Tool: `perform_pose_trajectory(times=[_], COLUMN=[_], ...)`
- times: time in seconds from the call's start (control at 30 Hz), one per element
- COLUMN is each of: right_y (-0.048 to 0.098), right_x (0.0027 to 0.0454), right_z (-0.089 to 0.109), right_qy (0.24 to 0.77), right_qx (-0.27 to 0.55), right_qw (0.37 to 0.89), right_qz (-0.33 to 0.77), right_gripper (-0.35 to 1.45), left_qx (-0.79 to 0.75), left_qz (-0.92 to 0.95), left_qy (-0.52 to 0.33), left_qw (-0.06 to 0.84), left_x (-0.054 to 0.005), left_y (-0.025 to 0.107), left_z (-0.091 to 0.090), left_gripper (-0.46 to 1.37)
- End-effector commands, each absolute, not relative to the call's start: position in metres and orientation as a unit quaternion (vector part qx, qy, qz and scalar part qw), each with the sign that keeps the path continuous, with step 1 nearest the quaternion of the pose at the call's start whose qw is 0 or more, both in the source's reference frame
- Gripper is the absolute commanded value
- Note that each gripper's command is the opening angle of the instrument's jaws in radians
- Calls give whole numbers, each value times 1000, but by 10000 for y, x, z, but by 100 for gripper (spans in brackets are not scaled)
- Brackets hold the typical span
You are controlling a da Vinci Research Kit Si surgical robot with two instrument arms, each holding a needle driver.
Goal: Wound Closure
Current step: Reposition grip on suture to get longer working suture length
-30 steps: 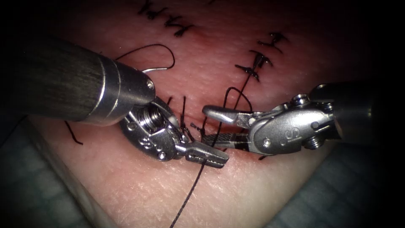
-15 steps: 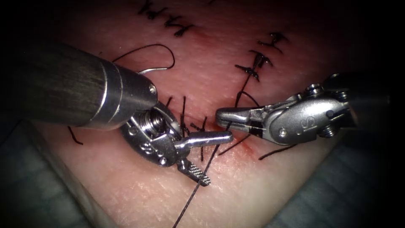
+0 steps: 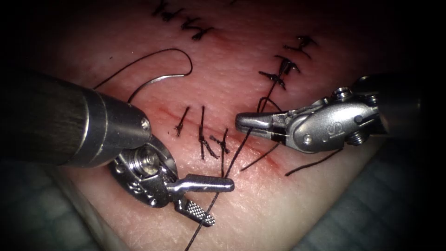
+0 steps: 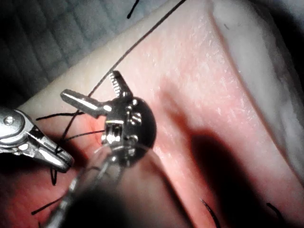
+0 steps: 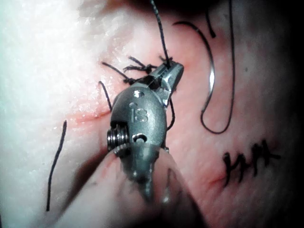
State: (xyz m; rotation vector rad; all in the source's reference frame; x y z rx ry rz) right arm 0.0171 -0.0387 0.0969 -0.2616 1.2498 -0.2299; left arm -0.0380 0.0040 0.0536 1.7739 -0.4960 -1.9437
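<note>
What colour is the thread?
Black. The thread shows best in the endoscope view, held in the right tool.

The tissue (image 3: 260,204) rests on a dark gridded mat (image 3: 28,218); a curved needle (image 3: 155,83) and loose thread (image 3: 153,56) lie free on its surface.

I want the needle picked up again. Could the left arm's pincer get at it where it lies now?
Probably yes. The left pincer is open and holds nothing, and the needle lies loose on the tissue, not in it, above and left of the cut. Only loose thread lies beside it.
</note>
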Motion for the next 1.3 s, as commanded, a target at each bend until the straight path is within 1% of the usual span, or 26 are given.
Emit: perform_pose_trajectory(times=[0.03, 0.17, 0.37, 0.47, 0.5, 0.53, 0.57, 0.6, 0.83, 1.07, 1.1, 1.13, 1.17, 1.2, 1.23, 1.27, 1.3], right_y=[-388, -387, -388, -388, -388, -388, -388, -390, -392, -392, -393, -393, -394, -395, -395, -395, -395], right_x=[171, 171, 170, 171, 171, 172, 172, 172, 172, 172, 172, 172, 172, 172, 172, 172, 172], right_z=[969, 969, 970, 970, 970, 969, 969, 968, 968, 967, 967, 967, 966, 965, 965, 965, 965], right_qy=[582, 583, 584, 584, 584, 584, 584, 584, 586, 594, 597, 598, 601, 606, 607, 609, 611], right_qx=[-123, -120, -120, -120, -118, -118, -118, -118, -114, -95, -92, -92, -90, -87, -85, -84, -77], right_qw=[797, 797, 797, 797, 797, 797, 797, 797, 797, 797, 796, 795, 793, 791, 790, 788, 788], right_qz=[-106, -101, -101, -101, -99, -99, -99, -99, -92, -56, -47, -44, -32, -20, -14, -8, 1], right_gripper=[-35, -35, -35, -35, -35, -35, -35, -35, -35, -35, -8, 11, 59, 86, 95, 107, 114], left_qx=[643, 641, 640, 640, 641, 640, 640, 640, 634, 622, 619, 618, 614, 610, 610, 607, 605], left_qz=[-705, -704, -702, -701, -701, -700, -700, -700, -698, -709, -712, -713, -717, -721, -721, -724, -727], left_qy=[-183, -186, -188, -189, -189, -191, -191, -193, -188, -192, -193, -194, -195, -195, -197, -200, -202], left_qw=[237, 241, 248, 250, 249, 251, 251, 253, 275, 271, 269, 268, 266, 265, 263, 259, 256], left_x=[-381, -382, -382, -381, -382, -382, -382, -384, -380, -355, -350, -347, -341, -336, -334, -328, -323], left_y=[38, 25, 10, 11, 13, 14, 15, 16, 18, 31, 35, 36, 40, 44, 45, 49, 52], left_z=[538, 541, 539, 536, 535, 535, 535, 536, 538, 548, 550, 551, 553, 554, 555, 557, 559], left_gripper=[51, 46, 47, 43, 35, 15, 5, -35, -35, -35, -35, -35, -35, -35, -35, -35, -35])
